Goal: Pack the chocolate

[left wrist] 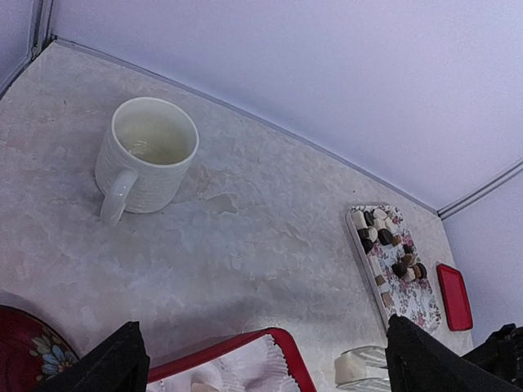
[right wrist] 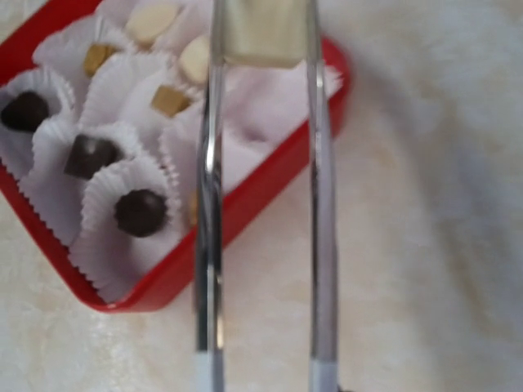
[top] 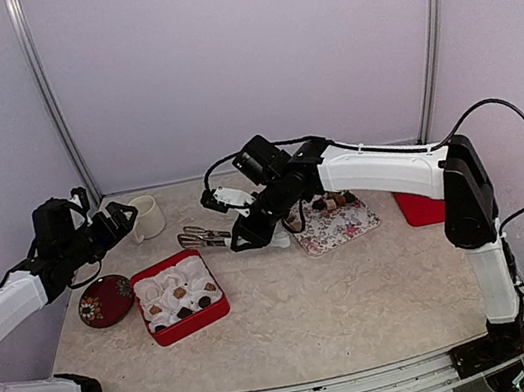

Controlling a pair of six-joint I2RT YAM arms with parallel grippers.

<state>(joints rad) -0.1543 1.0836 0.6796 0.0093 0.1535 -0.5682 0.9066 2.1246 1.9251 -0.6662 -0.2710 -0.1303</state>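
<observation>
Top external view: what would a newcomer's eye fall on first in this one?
The right gripper at mid-table holds metal tongs that pinch a cream chocolate at the edge of the red box, where several paper cups are filled. More chocolates sit on the floral tray to its right. The left gripper hangs open beside the white mug.

The tongs [right wrist: 208, 204] are polished, mirror-bright metal. The red box [right wrist: 155, 286] looks glossy; its cups [right wrist: 98, 237] are pleated paper, the dark chocolate [right wrist: 140, 212] smooth. The mug [left wrist: 147, 155] is ribbed ceramic, the table [top: 340, 294] matt, marbled.
</observation>
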